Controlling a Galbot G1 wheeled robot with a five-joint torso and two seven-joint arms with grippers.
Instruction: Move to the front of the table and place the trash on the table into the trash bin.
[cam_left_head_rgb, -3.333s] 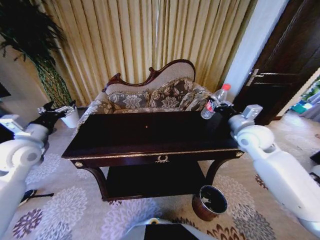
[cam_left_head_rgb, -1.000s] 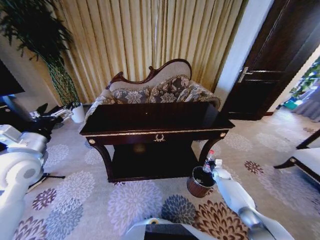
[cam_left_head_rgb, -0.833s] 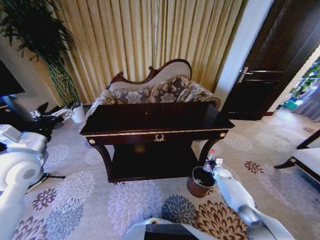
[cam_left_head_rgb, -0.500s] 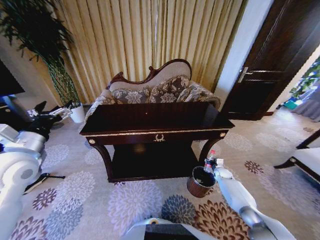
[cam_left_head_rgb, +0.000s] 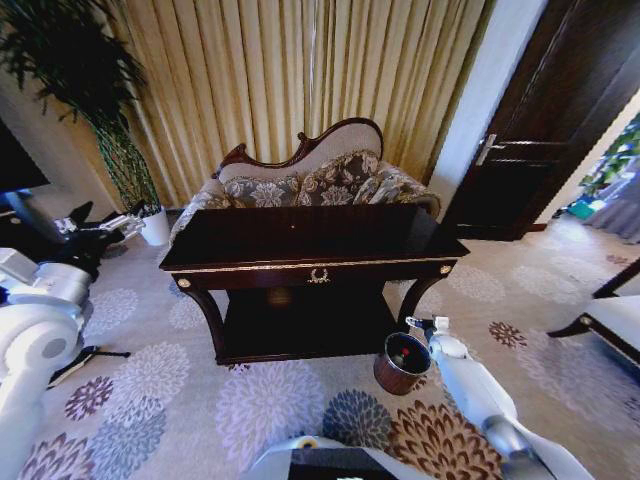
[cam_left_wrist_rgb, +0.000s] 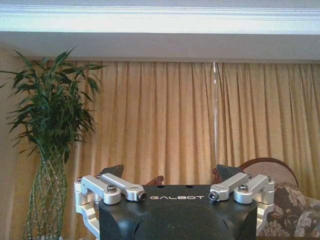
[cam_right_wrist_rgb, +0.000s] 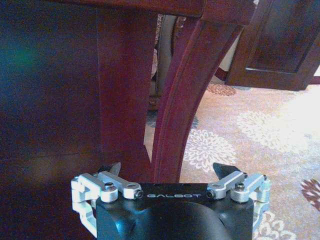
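Note:
The dark-brown table with gold trim stands in the middle of the head view. The small reddish-brown trash bin sits on the carpet by the table's right front leg. A piece of trash with a red part lies inside it. My right gripper hangs open just above the bin's far rim, holding nothing. In the right wrist view this gripper faces the curved table leg. My left gripper is parked open, far left of the table, and in the left wrist view it points at the curtains.
A carved sofa stands behind the table before gold curtains. A tall plant in a white pot is at the back left, a dark door at the right, and a chair at the far right. Patterned carpet lies in front.
The bottle that my right gripper held over the bin half a second ago is gone from its fingers and now lies in the bin. The left arm has barely moved.

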